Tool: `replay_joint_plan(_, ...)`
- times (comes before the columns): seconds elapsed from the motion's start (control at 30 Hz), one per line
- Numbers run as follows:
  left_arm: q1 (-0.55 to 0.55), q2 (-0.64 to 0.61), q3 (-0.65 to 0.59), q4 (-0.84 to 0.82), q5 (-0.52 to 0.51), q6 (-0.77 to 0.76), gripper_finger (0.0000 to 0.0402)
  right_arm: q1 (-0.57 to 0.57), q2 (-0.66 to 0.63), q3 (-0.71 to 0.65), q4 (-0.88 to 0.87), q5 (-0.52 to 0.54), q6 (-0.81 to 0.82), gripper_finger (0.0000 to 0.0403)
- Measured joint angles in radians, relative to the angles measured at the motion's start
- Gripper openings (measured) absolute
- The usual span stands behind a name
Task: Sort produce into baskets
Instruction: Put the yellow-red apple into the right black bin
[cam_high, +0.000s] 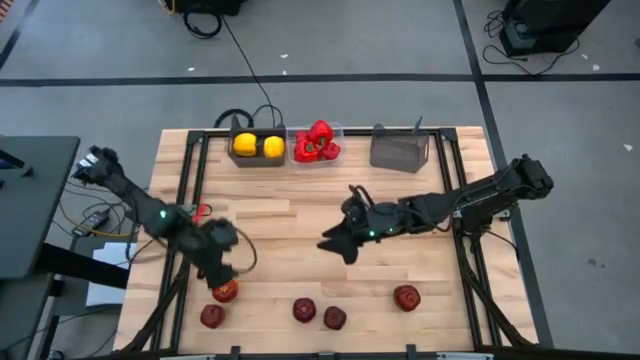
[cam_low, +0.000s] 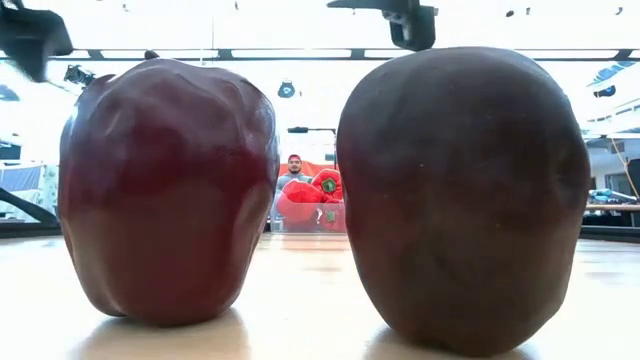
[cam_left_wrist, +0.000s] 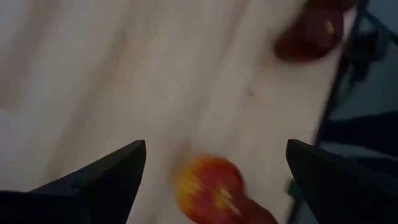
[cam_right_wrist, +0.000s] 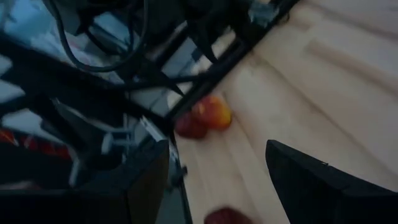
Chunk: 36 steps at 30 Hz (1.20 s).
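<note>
Left gripper (cam_high: 228, 278) above an apple (cam_high: 226, 291), lower left.
Its fingers spread wide, empty; right gripper (cam_high: 335, 243), centre frame, likewise parted.

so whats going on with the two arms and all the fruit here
The robot is sorting produce into three bins along the table's far edge. The yellow peppers fill one dark bin, the red peppers the clear bin, and the other dark bin looks empty. Five apples lie near the front edge. The left gripper hovers open over one apple; the right gripper, open and empty, is mid-table.
</note>
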Motion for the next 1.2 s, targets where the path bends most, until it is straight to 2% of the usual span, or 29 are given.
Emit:
replay_joint_plan(0.17,-0.095,0.137,0.000,0.003,0.051,-0.051,0.0392,0.079,0.000,0.000,-0.073,0.025,-0.011,0.0276)
replay_joint_plan(0.43,-0.118,0.302,0.000,0.006,0.190,-0.174,0.0392,0.161,0.000,0.000,-0.114,0.066,-0.038,0.0276)
replay_joint_plan(0.63,-0.118,0.371,0.000,0.024,0.178,-0.190,0.0392,0.194,0.000,0.000,-0.117,0.076,-0.041,0.0276)
replay_joint_plan(0.83,-0.118,0.463,0.000,0.056,0.177,-0.171,0.0391,0.243,0.000,0.000,-0.121,0.140,-0.030,0.0276)
replay_joint_plan(0.93,-0.118,0.494,0.000,0.074,0.151,-0.170,0.0369,0.269,0.000,0.000,-0.126,0.194,-0.006,0.0276)
replay_joint_plan(1.03,-0.114,0.498,0.002,0.082,0.128,-0.179,0.0322,0.296,0.000,0.000,-0.125,0.254,0.032,0.0276)
replay_joint_plan(1.2,-0.082,0.480,0.033,0.081,0.104,-0.182,0.0320,0.337,0.000,0.000,-0.131,0.338,0.066,0.0276)
